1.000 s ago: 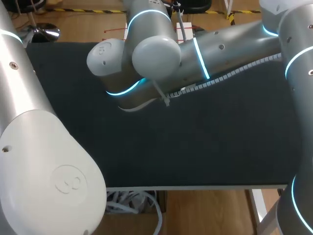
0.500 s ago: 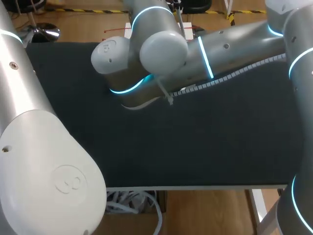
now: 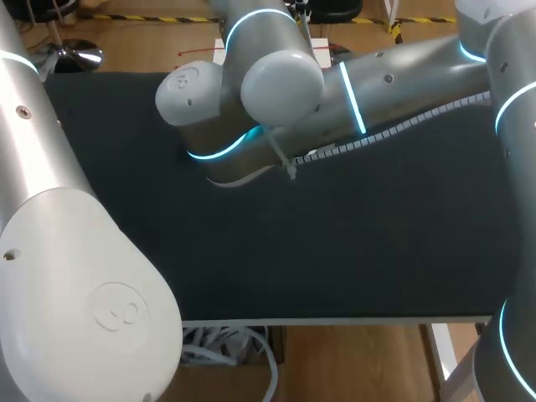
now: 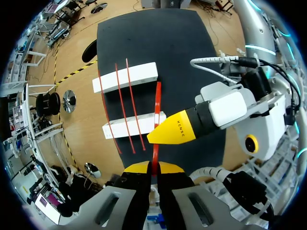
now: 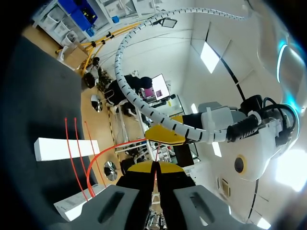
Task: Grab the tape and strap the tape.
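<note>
Although the red tape (image 4: 157, 103) is grabbed, strapping looks unfinished.
Over the black counter (image 4: 144, 33), near two white blocks (image 4: 144, 73), the left gripper (image 4: 154, 166) and the right gripper (image 5: 154, 166) each pinch the tape between closed fingers; fastening remains.

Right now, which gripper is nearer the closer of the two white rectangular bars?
Right, judging by the left wrist view. The right gripper sits at the end of that white rectangular bar; the left gripper is further back, shut on a thin red tape strip running toward it.
</note>
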You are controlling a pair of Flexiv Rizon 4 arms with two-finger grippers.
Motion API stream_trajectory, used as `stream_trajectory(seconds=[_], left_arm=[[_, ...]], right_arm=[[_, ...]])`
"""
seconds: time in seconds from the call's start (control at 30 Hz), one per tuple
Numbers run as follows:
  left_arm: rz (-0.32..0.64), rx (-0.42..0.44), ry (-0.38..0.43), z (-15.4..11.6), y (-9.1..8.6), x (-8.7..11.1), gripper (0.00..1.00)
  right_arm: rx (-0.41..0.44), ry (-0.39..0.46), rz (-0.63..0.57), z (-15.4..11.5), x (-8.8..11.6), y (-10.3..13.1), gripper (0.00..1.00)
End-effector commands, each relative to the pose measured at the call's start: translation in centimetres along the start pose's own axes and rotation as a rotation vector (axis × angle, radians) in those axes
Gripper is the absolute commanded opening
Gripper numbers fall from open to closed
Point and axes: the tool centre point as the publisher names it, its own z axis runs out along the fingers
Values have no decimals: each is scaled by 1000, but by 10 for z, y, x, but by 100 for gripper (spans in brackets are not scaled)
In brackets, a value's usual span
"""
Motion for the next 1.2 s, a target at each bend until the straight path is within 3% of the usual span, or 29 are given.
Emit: stream_trajectory(seconds=[0.03,1.2], left_arm=[[0,-3,2,-1,-1,0,0],[0,-3,2,-1,-1,0,0]], right_arm=[[-2,11,-5,0,-4,2,0],[-44,48,-21,7,1,12,0]])
